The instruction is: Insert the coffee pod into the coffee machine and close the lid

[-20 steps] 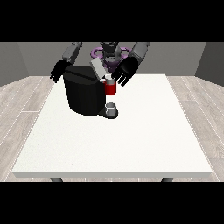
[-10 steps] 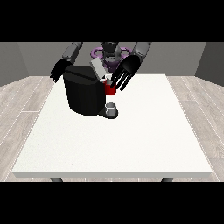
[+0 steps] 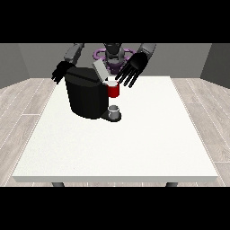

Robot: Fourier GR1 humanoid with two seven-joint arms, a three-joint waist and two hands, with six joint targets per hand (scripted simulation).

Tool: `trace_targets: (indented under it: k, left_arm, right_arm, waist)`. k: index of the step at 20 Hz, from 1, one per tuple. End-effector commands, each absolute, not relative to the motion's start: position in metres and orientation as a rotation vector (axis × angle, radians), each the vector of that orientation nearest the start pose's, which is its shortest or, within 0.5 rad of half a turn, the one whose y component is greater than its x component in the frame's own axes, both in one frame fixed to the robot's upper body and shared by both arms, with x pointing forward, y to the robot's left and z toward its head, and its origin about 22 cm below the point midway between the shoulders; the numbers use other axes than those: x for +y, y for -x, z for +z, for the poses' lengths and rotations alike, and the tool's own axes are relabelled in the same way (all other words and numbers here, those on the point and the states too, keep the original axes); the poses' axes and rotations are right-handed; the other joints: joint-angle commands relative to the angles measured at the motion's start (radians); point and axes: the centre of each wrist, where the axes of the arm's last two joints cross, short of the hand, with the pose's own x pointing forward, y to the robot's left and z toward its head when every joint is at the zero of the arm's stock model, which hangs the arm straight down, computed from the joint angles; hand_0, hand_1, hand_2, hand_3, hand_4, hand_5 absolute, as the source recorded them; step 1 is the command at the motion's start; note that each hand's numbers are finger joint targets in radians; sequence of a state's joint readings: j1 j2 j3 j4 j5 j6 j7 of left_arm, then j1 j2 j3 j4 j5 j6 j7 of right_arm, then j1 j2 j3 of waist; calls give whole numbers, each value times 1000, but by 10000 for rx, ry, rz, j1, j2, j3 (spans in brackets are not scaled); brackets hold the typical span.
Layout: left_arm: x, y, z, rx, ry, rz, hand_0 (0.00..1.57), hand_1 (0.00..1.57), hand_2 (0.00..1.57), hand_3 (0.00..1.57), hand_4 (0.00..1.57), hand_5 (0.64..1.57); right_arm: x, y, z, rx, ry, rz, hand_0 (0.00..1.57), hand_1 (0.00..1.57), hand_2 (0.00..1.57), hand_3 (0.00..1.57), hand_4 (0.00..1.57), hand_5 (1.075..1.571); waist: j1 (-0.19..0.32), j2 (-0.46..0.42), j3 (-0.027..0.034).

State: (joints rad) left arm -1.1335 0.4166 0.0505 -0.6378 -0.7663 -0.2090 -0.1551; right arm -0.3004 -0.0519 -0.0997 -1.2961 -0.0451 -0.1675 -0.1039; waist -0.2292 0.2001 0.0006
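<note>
Black coffee machine [image 3: 86, 96] at the table's [image 3: 134, 143] far left, lid [image 3: 99, 70] tilted up and open, red pod holder [image 3: 113, 90] jutting right with a white pod [image 3: 111, 81] in its top, small cup [image 3: 114, 110] on the base below. Hand at the view's right [image 3: 133, 68] just above and right of the holder, fingers spread straight, holding nothing. Hand at the view's left [image 3: 60, 72] behind the machine's far-left corner, fingers hard to make out.

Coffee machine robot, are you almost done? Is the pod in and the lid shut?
Nearly. The pod looks already in: something white sits in the red holder on the black coffee machine. The grey lid is tilted up, not shut. The hand at the view's right hovers beside it with fingers spread, holding nothing; the hand at the view's left is behind the machine. Closing the lid is what's left.
</note>
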Motion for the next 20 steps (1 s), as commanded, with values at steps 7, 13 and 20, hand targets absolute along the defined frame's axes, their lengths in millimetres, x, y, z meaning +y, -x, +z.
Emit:
trace_targets:
  k: [7,13,20]
  left_arm:
    - [231,-453,152,-15972,-4436,-8864,0,0,0,0,0,1571]
    - [252,-437,97,-16794,-1433,-5384,0,0,0,0,237,1571]
    - [247,-390,4,-15503,-164,-3894,0,0,0,0,191,1571]
  right_arm:
    - [-254,-286,-29,-15402,1685,-1876,0,0,0,0,405,1571]
    - [-271,-269,-41,-15250,2123,-2379,0,0,0,0,398,1571]
    - [-284,-240,-52,-14691,2567,-1373,0,0,0,0,357,1571]
  waist:
    - [918,-1586,-6]
    - [1614,-2251,-14]
    - [2211,-3964,-8]
